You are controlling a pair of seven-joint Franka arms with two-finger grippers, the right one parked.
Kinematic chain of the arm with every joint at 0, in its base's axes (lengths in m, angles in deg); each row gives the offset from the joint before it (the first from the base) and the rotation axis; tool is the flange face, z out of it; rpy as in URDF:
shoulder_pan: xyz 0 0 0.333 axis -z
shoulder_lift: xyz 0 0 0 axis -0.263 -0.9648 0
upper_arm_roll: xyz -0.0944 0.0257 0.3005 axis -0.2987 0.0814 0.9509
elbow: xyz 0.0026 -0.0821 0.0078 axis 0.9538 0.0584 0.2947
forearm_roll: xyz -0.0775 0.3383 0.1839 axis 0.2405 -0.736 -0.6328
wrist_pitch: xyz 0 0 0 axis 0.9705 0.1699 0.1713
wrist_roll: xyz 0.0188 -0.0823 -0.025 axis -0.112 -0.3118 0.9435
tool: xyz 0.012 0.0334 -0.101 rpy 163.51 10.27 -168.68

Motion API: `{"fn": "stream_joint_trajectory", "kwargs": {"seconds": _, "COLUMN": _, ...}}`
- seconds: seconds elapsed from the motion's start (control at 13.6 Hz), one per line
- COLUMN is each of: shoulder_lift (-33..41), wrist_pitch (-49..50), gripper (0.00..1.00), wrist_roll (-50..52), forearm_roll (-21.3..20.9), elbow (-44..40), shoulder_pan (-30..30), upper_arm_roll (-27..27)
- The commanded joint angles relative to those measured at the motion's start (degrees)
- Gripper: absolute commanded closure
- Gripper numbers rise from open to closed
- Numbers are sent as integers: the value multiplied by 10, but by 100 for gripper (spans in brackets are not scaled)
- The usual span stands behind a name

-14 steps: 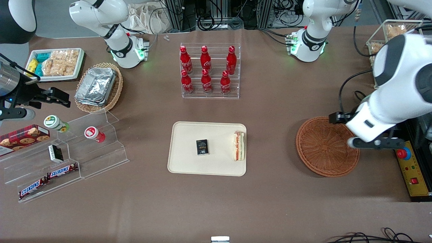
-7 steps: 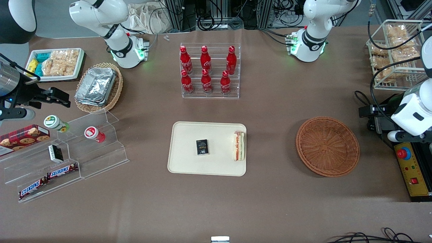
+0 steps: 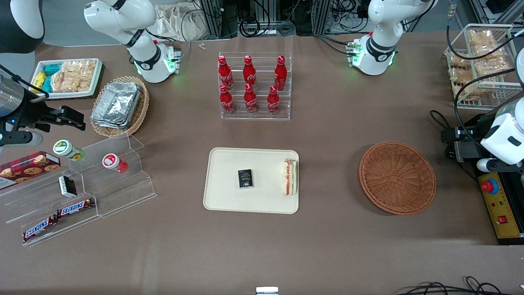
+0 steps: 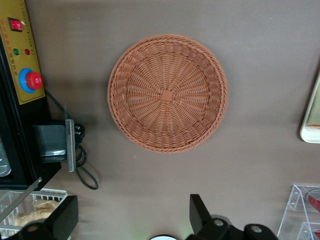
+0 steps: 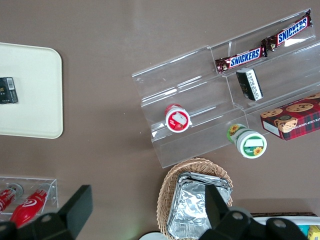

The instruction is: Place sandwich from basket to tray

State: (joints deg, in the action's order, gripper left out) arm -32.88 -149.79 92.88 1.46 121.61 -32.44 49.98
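The sandwich point(image 3: 290, 177) lies on the cream tray point(image 3: 229, 200), by the tray's edge nearest the basket. The round reddish-brown basket point(image 3: 397, 178) is empty; it also shows in the left wrist view point(image 4: 167, 92). My left gripper point(image 4: 131, 200) is open and empty, its two black fingers wide apart high above bare table beside the basket. In the front view the left arm point(image 3: 505, 137) hangs at the working arm's end of the table, past the basket. The tray's corner point(image 4: 311, 115) shows in the left wrist view.
A small black box point(image 3: 245, 178) lies mid-tray. A clear rack of red bottles point(image 3: 254, 86) stands farther from the front camera than the tray. A yellow control box with a red button point(image 3: 489, 186) sits beside the basket. Snack racks point(image 3: 77, 192) and a foil-container basket point(image 3: 118, 105) lie toward the parked arm's end.
The left arm has drawn back from over the basket's edge toward the working arm's end of the table, uncovering the basket. Sandwich, tray and basket have not moved.
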Motion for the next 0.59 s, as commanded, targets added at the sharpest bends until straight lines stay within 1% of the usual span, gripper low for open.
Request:
{"fn": "stream_joint_trajectory", "kwargs": {"seconds": 0.0, "shoulder_lift": 11, "wrist_pitch": 3, "gripper": 0, "wrist_roll": -10, "forearm_roll": -9, "elbow": 12, "shoulder_pan": 3, "upper_arm_roll": 4}}
{"fn": "stream_joint_trajectory", "kwargs": {"seconds": 0.07, "shoulder_lift": 13, "wrist_pitch": 3, "gripper": 0, "wrist_roll": -11, "forearm_roll": -6, "elbow": 12, "shoulder_pan": 30, "upper_arm_roll": 38}}
{"fn": "stream_joint_trajectory", "kwargs": {"seconds": 0.15, "shoulder_lift": 14, "wrist_pitch": 2, "gripper": 0, "wrist_roll": -13, "forearm_roll": 3, "elbow": 11, "shoulder_pan": 86, "upper_arm_roll": 101}}
{"fn": "stream_joint_trajectory", "kwargs": {"seconds": 0.22, "shoulder_lift": 16, "wrist_pitch": -1, "gripper": 0, "wrist_roll": -14, "forearm_roll": 15, "elbow": 12, "shoulder_pan": 128, "upper_arm_roll": 157}}
{"fn": "stream_joint_trajectory", "kwargs": {"seconds": 0.29, "shoulder_lift": 17, "wrist_pitch": -1, "gripper": 0, "wrist_roll": -17, "forearm_roll": 31, "elbow": 13, "shoulder_pan": 142, "upper_arm_roll": 174}}
{"fn": "stream_joint_trajectory", "kwargs": {"seconds": 0.51, "shoulder_lift": 20, "wrist_pitch": -1, "gripper": 0, "wrist_roll": -18, "forearm_roll": 32, "elbow": 14, "shoulder_pan": 145, "upper_arm_roll": 177}}
